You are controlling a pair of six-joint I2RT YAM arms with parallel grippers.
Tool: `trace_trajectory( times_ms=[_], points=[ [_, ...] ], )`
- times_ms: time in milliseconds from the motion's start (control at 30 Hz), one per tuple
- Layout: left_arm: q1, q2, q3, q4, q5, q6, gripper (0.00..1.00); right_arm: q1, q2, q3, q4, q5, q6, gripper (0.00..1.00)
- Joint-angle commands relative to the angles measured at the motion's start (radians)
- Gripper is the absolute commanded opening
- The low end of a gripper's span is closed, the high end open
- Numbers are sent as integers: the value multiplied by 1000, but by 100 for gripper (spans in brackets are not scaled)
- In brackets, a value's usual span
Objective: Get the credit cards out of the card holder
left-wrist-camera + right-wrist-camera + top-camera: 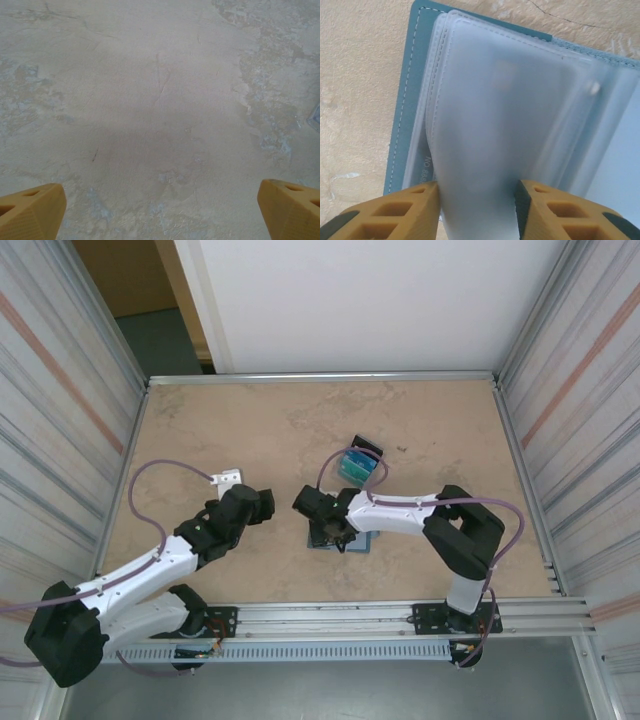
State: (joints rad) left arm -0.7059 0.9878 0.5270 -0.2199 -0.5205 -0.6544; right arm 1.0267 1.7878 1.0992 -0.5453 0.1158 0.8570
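— Two arms, is it? Start at the left.

— Two. The left arm [150,565] reaches in from the near-left corner over the desk [250,420]. The left end effector [160,215] stands wide open. In its wrist view one orange finger [30,212] sits at each lower corner, with bare mottled desk between them and nothing in the grip.

— And the holder?

— One holder [412,100], lying open on the desk near the front edge, about midway across and just right of the left end effector. It has a slate-blue cover with pale stitching and lies inner side up. A leaf of frosted sleeves [510,110] curls up out of it.

— What has hold of that?

— The right end effector [477,212]. It sits right over the holder, partly closed, with the sleeves pinched between its two fingers [395,215]. Both pads touch the plastic.

— Any card in those sleeves?

— Cannot tell; the plastic is too cloudy.

— Cards outside?

— One small pile of cards [356,465] on the desk, just beyond the holder and apart from it. Three colours show: teal, light blue and black. How many lie in the pile I cannot count.

— And the far right?

— The right arm [400,512], bent back from its base at the near right and stretching leftward to the holder.
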Motion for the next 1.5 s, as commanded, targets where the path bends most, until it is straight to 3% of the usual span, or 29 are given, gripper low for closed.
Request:
trace_trajectory(
  times_ms=[0,200,533,667,900,1467],
  points=[
    [8,1,16,-16,1,12,99,-20,-14,-54,-3,-40,9,38],
    [6,0,25,1,25,46,99,-31,-48,-74,8,-44,-47,24],
    [-86,1,22,54,-47,55,99,-11,-165,-179,114,-92,-248,17],
    [-113,8,19,78,-66,50,99,-11,-209,-211,120,-86,-277,18],
    [-135,22,29,87,-81,52,99,-24,-258,-229,74,5,-248,36],
    [-156,39,47,86,-92,103,99,-101,-364,-292,10,100,-150,37]
  ],
)
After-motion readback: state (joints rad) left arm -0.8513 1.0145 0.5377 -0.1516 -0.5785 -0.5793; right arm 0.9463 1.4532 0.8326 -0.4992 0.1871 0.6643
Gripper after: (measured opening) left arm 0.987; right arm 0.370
